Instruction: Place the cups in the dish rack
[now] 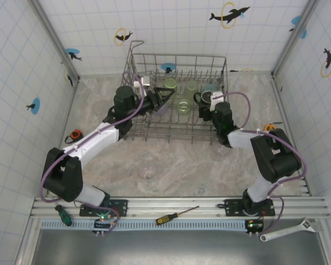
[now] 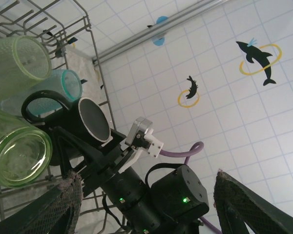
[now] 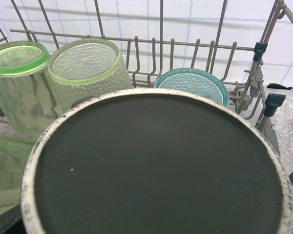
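The grey wire dish rack (image 1: 179, 58) stands at the back centre of the table. Inside it are pale green cups (image 1: 183, 105) (image 3: 85, 68) (image 2: 17, 151) and a teal cup (image 3: 193, 85) (image 2: 63, 83). My right gripper (image 1: 205, 103) reaches in from the right and is shut on the black mug (image 3: 156, 165) (image 2: 94, 119). The mug lies tilted, its base turned to the right wrist camera, which hides the fingers there. My left gripper (image 1: 168, 99) (image 2: 146, 178) reaches in from the left, open, with nothing between its fingers. Two clear cups (image 1: 148, 170) (image 1: 220, 149) stand on the table in front of the rack.
Tiled walls close in the table on three sides. Small orange objects lie at the left (image 1: 75, 134) and right (image 1: 270, 127) edges. On the front rail lie a screwdriver (image 1: 176, 215), a green-handled tool (image 1: 63, 215) and a wrench (image 1: 289, 231).
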Robot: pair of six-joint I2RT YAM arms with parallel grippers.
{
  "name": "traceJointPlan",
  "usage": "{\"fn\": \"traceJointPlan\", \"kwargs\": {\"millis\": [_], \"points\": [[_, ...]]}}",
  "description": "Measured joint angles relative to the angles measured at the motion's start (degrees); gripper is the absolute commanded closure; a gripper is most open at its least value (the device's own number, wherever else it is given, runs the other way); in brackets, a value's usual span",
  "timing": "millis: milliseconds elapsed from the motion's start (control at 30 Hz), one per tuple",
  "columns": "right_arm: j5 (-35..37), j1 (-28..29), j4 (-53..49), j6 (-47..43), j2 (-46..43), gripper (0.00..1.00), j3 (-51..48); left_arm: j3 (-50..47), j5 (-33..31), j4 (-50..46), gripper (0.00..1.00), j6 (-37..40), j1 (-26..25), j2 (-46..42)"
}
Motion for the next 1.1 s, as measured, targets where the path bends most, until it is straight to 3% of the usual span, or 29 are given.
{"fn": "traceJointPlan", "kwargs": {"millis": [133, 500, 1100], "points": [[0.0, 0.0, 0.7, 0.7, 0.0, 0.19, -0.3, 0.0, -0.1, -0.5, 0.28, 0.2, 0.0, 0.0], [-0.5, 0.2, -0.3, 2.2, -0.6, 0.0, -0.3, -0.1, -0.2, -0.6, 0.27, 0.4, 0.0, 0.0], [-1.5, 0.5, -11.3, 5.8, -7.3, 0.0, 3.1, -1.1, -0.3, -1.2, 0.25, 0.4, 0.0, -0.9]]}}
